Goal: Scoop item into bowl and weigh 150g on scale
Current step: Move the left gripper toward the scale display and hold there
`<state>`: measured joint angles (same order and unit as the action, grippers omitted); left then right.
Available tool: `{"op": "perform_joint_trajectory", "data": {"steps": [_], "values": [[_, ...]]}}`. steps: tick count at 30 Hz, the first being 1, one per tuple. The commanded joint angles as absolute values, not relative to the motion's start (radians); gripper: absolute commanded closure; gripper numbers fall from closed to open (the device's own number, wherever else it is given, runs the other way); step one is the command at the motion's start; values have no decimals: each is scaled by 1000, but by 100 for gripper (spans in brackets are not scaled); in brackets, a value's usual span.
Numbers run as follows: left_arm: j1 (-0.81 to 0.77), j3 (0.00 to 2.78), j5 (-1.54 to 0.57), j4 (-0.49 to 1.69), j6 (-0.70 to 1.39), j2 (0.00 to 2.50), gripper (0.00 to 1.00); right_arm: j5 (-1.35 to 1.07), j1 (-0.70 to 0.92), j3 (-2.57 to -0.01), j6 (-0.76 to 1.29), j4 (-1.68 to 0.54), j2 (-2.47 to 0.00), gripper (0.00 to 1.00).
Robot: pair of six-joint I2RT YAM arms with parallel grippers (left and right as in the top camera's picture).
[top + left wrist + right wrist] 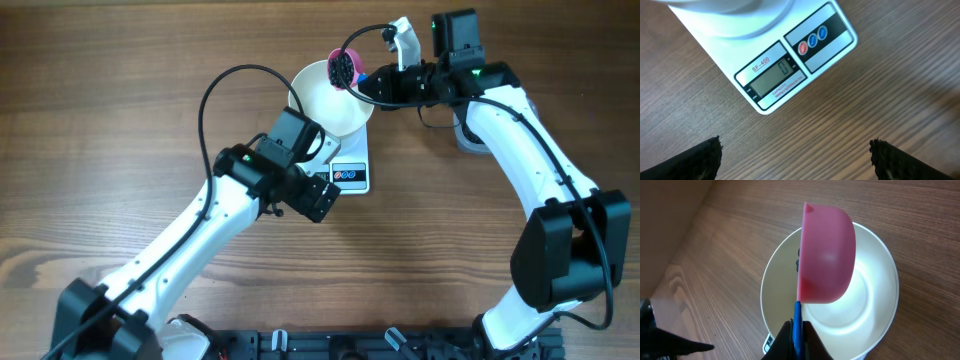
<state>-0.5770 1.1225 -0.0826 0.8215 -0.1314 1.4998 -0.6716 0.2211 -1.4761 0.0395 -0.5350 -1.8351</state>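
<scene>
The scale sits on the wooden worktop, and every place here is given from it. The white bowl stands on the scale's platform, covering its far part and leaving the front strip bare. On that strip the display reads a single zero, with three round buttons beside it, one red and two blue.

The left pincer hovers just in front of the scale's front edge, above the worktop. Its jaws are spread wide and grip nothing; its two dark fingertips are well apart and touch neither scale nor bowl.

The right pincer reaches in from the scale's far right side. It is clamped tight on the thin blue handle of a pink scoop. The scoop is above the scale, over the far rim of the bowl, with its open mouth facing up. Small black beads lie in the scoop's hollow; from the right wrist only a few dark ones show at its edge.
</scene>
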Motion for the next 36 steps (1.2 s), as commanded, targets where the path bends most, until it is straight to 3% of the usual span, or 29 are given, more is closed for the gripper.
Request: {"op": "perform_joint_trajectory", "data": {"steps": [1,14,19,25,36], "values": [[-581,1117,-69,802,-96,1560,0,-673,224,-1503,28,-516,-1801,96],[-581,1113,-70,748,-14,1666,0,-673,224,-1503,30,-509,-1801,96],[-545,1113,-69,732,-14,1665,8,-664,224,-1503,27,-509,-1801,96],[-514,1113,-149,740,-23,1659,0,-629,224,-1503,30,-510,-1801,96],[-483,1255,-150,895,-379,1465,0,-629,224,-1503,29,-509,-1801,96]]}}
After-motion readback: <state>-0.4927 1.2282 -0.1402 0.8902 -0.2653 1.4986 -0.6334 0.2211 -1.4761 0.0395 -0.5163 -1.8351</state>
